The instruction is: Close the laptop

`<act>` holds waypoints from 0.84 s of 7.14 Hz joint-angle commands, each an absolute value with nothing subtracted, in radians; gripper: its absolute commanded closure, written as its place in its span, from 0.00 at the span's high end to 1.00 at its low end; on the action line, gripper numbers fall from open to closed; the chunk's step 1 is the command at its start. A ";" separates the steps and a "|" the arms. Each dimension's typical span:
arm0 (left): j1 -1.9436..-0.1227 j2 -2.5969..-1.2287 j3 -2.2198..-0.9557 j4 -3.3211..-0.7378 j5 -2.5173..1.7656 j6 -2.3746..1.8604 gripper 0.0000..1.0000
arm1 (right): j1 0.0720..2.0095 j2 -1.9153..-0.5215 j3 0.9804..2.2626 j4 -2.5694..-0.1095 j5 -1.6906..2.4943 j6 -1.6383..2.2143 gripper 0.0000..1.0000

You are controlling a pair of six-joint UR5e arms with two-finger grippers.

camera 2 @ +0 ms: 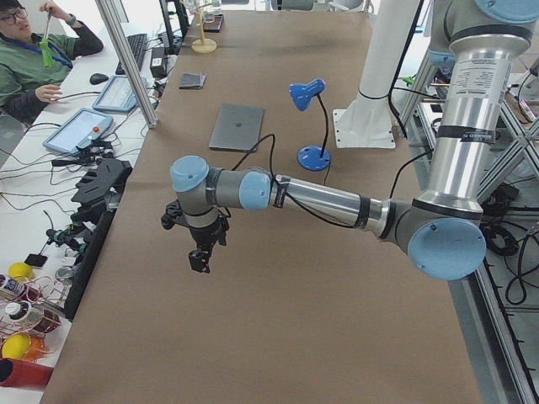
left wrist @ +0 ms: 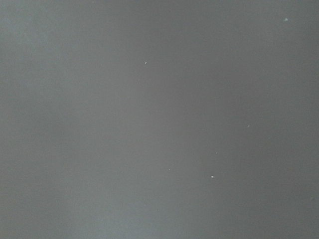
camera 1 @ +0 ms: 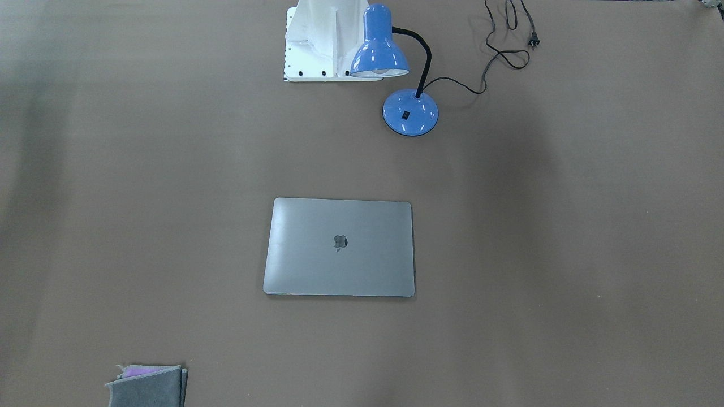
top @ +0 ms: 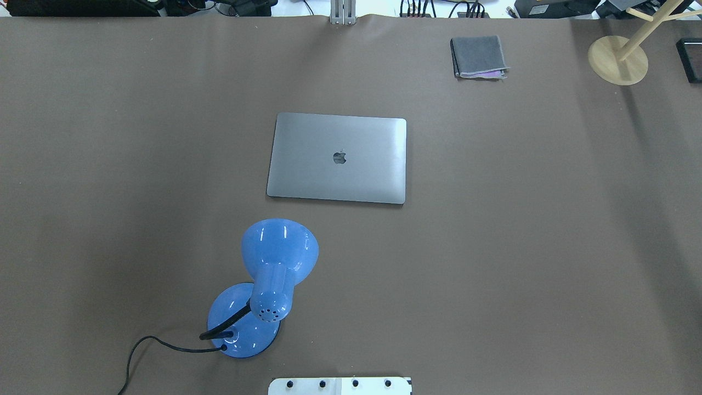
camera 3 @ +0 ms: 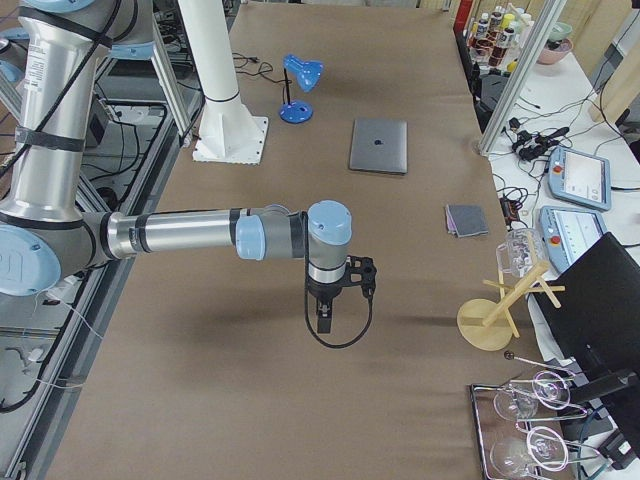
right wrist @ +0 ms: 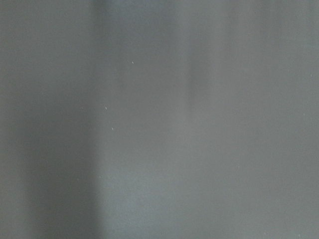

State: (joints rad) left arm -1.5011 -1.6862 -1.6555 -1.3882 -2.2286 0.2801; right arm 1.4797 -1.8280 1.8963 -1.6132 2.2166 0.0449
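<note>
Laptop (top: 337,158) lies flat, lid down, mid-worktop (top: 493,247), lamp (top: 277,258) at its seven o'clock, while left fingers (camera 2: 200,257) and right fingers (camera 3: 320,318) hang well apart from it, spread impossible to tell, so it looks shut and needs no further press.

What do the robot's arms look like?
The left arm and right arm are shiny silver tubes with round light-blue joint caps. The left gripper and right gripper are small and black, each with a thin black cable looping nearby.

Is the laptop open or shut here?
Shut. The laptop lies flat on the table, lid down, apple logo facing up; no keyboard or screen shows in any view.
</note>
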 commanded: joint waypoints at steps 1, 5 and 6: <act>-1.532 -1.657 -1.681 -1.318 -2.256 0.313 0.98 | 1.489 -1.887 1.893 -1.614 2.214 0.037 1.00; -1.534 -1.611 -1.789 -1.321 -2.235 0.324 0.98 | 1.493 -1.876 1.896 -1.614 2.220 0.048 1.00; -1.534 -1.609 -1.784 -1.321 -2.235 0.322 0.99 | 1.493 -1.876 1.894 -1.614 2.226 0.048 1.00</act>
State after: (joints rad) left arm -1.5339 -1.6118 -1.7829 -1.3210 -2.2356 0.3214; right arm 1.4924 -1.8765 1.8957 -1.6137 2.2198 0.0472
